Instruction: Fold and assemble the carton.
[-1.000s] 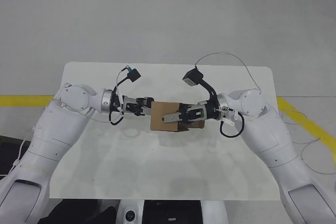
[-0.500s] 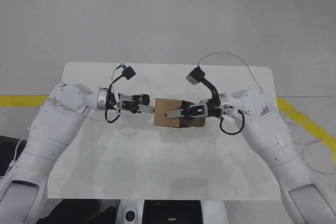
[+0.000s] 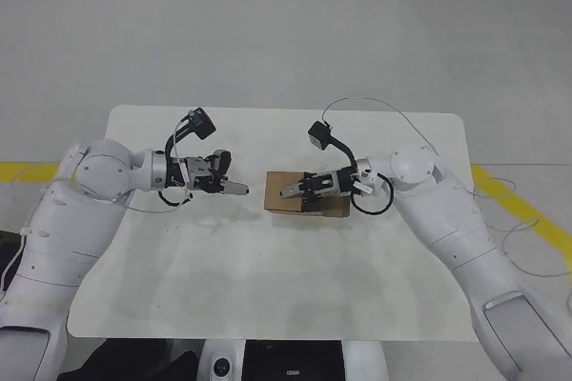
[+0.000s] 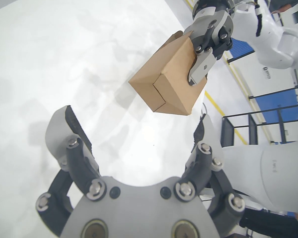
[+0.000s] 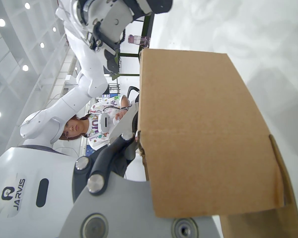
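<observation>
White table: one carton gripped by right pincer, left pincer spread.

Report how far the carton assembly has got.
Done: the carton is squared into a box, its end facing the left gripper folded shut. In hand: the right gripper clamps it; the left gripper is open, apart from it. Left: a flap beside the right gripper sticks out, apparently unclosed.

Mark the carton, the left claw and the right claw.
carton (image 4: 178, 92), left wrist view, on its near cardboard face.
left claw (image 4: 135, 115), left wrist view, midway between its open fingertips.
right claw (image 3: 298, 190), top view, midway between fingertips gripping the carton.
</observation>
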`<act>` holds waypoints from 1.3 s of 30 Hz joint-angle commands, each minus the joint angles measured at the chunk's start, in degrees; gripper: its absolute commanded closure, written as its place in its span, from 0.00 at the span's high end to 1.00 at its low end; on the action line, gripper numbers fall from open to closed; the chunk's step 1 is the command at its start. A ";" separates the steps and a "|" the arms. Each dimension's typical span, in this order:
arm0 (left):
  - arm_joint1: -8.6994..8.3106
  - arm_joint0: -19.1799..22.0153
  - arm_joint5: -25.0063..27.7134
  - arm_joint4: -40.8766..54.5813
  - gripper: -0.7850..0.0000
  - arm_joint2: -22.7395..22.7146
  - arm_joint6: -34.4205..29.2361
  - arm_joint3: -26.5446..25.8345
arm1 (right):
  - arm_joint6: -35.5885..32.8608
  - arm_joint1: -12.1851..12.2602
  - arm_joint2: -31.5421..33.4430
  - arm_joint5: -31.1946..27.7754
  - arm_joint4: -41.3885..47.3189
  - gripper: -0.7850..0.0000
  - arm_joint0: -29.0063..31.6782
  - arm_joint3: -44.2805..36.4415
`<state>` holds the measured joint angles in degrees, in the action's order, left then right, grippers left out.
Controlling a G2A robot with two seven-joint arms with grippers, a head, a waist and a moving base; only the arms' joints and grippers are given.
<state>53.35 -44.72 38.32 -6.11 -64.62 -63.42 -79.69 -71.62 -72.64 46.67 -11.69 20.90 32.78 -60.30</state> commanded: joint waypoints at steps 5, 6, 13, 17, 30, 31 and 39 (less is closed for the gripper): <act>-0.90 -2.40 3.11 -9.24 1.00 -2.10 4.24 -2.49 | 0.38 -1.86 -3.62 1.29 -0.83 0.00 -2.49 4.94; -1.02 -2.89 3.60 -10.68 1.00 -2.27 4.88 -2.86 | 0.40 -2.15 -4.11 1.45 -0.91 0.04 -2.78 5.72; -1.56 -5.09 6.69 -19.71 1.00 -2.36 8.58 -4.71 | 1.48 -3.64 -6.11 3.64 -1.79 0.53 -4.46 9.81; -1.66 -5.72 8.05 -23.24 1.00 -1.91 10.86 -5.78 | 1.56 -3.69 -5.73 3.92 -2.47 1.00 -4.99 10.32; -1.91 -9.70 10.09 -25.76 1.00 -1.09 19.02 -11.57 | 0.17 1.16 3.64 2.59 -5.65 1.00 2.74 -1.73; -1.81 -10.10 9.86 -26.51 1.00 -0.88 20.57 -11.96 | 0.09 1.67 4.65 2.62 -6.34 1.00 3.55 -3.19; -0.78 -12.16 7.43 -39.18 1.00 1.20 34.28 -12.76 | -0.64 5.48 13.89 2.63 -10.82 1.00 10.50 -15.63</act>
<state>52.44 -56.73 46.09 -43.11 -63.69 -31.26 -92.48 -72.27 -67.58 59.32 -8.75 10.75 42.41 -74.24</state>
